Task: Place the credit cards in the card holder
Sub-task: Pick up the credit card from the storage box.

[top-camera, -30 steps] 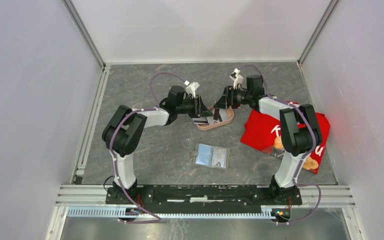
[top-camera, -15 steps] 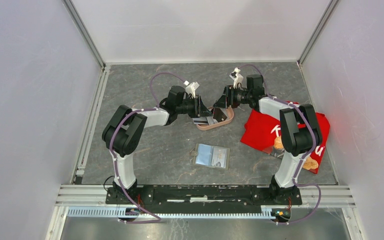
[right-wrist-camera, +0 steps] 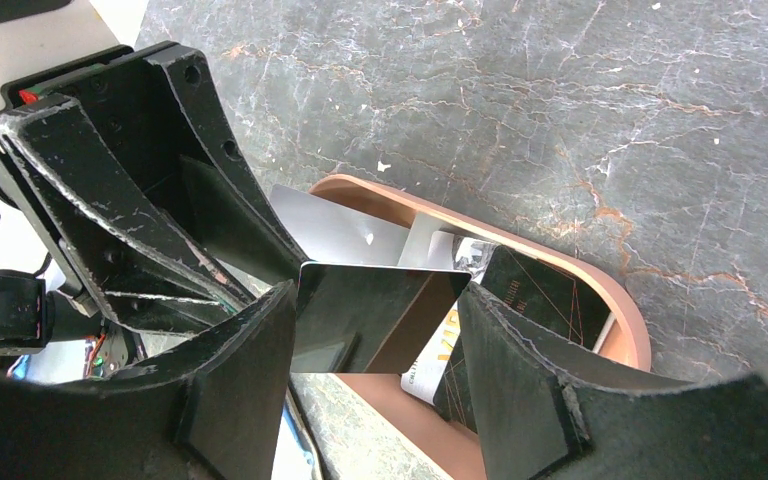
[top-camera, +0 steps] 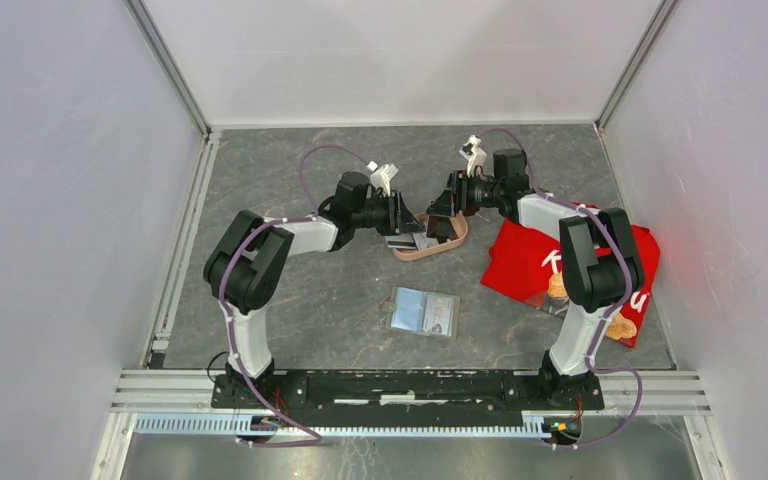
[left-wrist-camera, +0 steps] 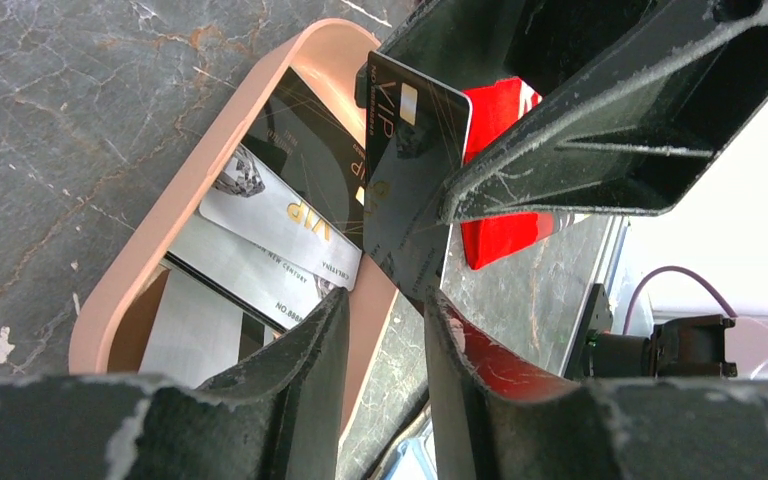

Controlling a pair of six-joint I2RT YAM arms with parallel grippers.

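White-shelled arms [top-camera: 300, 236] with black joints [top-camera: 252, 262] — thin looping purple cables [top-camera: 301, 178]

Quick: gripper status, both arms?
Left gripper: open, straddling the black card's end, not clamped.
Right gripper: closed on that black card, across its width.

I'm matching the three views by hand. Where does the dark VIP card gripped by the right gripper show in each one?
Top external: the dark VIP card is a small dark sliver at the right gripper tip, over the pink tray.
Left wrist: upper centre, standing above the tray.
Right wrist: centre, between that gripper's own fingers.
Shared landmark: the pink tray.
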